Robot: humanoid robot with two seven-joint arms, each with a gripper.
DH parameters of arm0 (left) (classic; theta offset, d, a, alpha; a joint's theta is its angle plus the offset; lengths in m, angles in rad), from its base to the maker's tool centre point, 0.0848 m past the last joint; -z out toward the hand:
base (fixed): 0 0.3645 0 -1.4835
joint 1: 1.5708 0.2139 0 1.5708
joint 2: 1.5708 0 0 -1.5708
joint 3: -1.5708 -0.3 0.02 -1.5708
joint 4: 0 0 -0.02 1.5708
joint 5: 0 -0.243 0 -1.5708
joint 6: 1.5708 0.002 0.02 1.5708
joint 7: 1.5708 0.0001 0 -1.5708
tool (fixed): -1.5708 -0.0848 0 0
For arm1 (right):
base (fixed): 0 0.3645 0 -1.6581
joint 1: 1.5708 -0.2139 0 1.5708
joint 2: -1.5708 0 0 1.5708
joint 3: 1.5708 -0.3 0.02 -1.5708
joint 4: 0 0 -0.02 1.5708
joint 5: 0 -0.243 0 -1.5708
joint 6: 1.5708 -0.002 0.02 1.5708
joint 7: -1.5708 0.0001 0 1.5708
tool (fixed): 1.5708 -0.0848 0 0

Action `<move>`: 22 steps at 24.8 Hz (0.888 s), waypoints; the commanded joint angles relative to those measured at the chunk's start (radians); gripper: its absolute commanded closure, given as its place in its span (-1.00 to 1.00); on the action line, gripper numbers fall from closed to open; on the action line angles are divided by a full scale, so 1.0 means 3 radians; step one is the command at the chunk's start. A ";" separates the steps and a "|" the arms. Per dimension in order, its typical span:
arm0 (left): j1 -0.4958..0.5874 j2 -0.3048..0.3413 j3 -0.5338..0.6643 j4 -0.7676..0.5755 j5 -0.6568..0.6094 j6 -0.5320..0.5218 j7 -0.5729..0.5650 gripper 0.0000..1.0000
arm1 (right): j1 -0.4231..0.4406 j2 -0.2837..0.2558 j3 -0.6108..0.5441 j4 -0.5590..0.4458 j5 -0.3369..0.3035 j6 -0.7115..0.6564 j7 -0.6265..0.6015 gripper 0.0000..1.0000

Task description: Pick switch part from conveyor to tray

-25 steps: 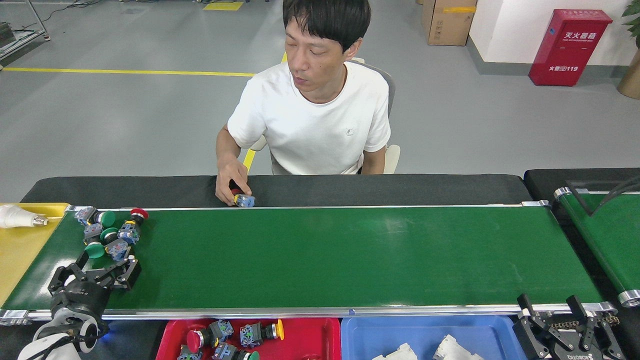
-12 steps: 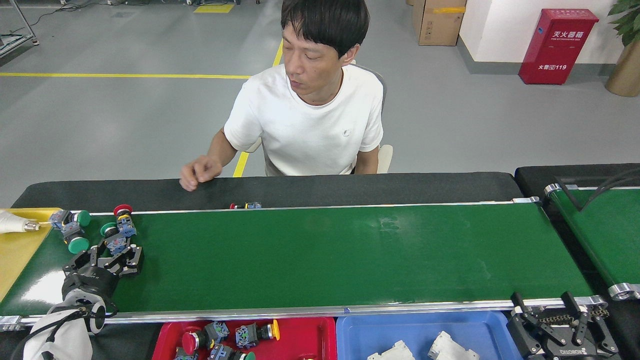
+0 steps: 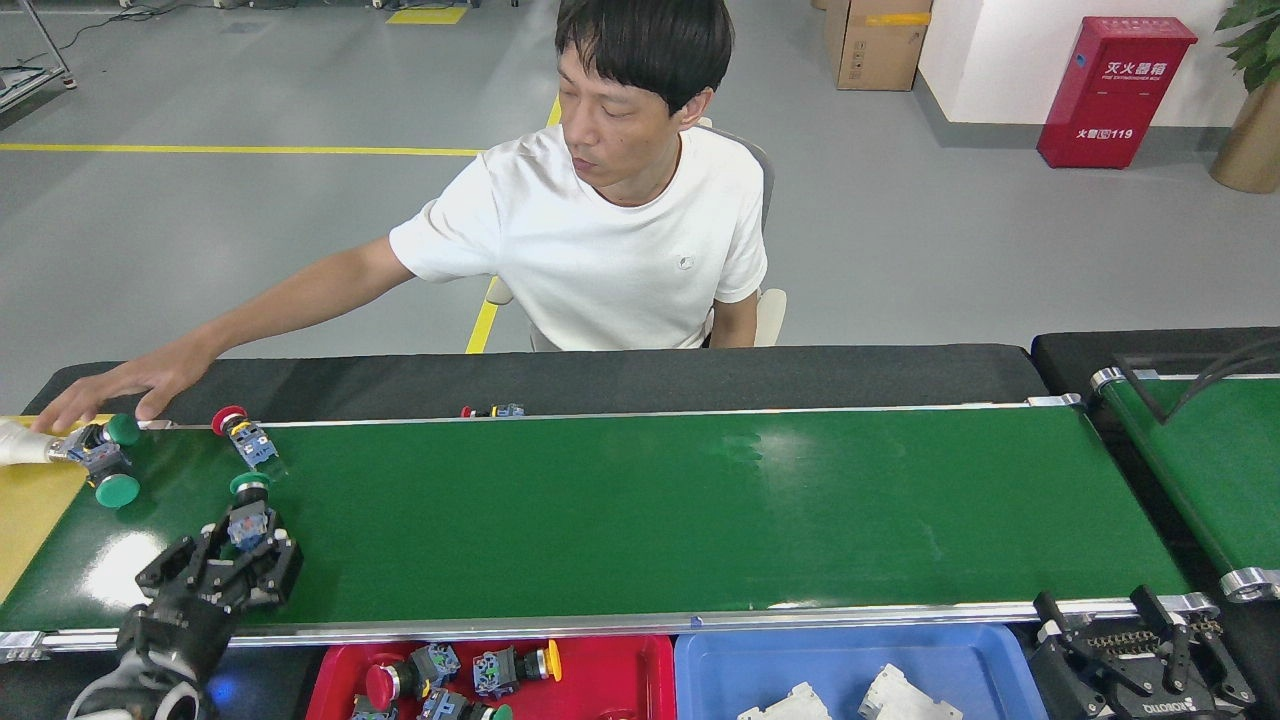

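Observation:
The conveyor (image 3: 650, 510) runs across the view. My left gripper (image 3: 240, 545) is over its near left part, shut on a switch part (image 3: 248, 512) with a green cap and blue body. A red-capped switch part (image 3: 240, 435) lies further back. Two green-capped ones (image 3: 105, 460) sit at the belt's left end. The red tray (image 3: 610, 665) below the near rail holds several switch parts. My right gripper (image 3: 1140, 640) rests open at the bottom right, off the belt.
A seated person reaches a hand (image 3: 95, 395) to the belt's left end. One small switch part (image 3: 492, 410) lies on the black strip behind the belt. A blue tray (image 3: 860, 670) holds white parts. A yellow surface (image 3: 30, 500) is at left, a narrower belt (image 3: 1210, 470) at right.
My left gripper closed on the green-capped part and drew it toward the near rail. The other parts drifted left. The person's hand left the small part and stretched to the left end.

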 commanded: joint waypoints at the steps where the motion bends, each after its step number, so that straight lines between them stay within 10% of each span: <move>1: 0.0292 0.0015 0.0022 -0.0520 0.0065 -0.0045 0.0034 0.85 | -0.0018 -0.0010 -0.0040 -0.0024 0.0012 -0.0015 0.0002 -0.98; 13: 0.1207 0.0035 -0.0366 -0.1441 -0.0170 -0.0649 0.0423 0.26 | 0.0008 0.0001 -0.0296 0.0001 0.0012 -0.0015 -0.0013 -0.98; 20: 0.1213 -0.0087 -0.0361 -0.1441 -0.0217 -0.0654 0.0433 -1.00 | 0.0008 0.0001 -0.0296 0.0001 0.0012 -0.0015 -0.0013 -0.98; 22: 0.1213 -0.0123 -0.0341 -0.1441 -0.0217 -0.0654 0.0433 -1.00 | 0.0008 0.0001 -0.0296 0.0001 0.0012 -0.0015 -0.0013 -0.98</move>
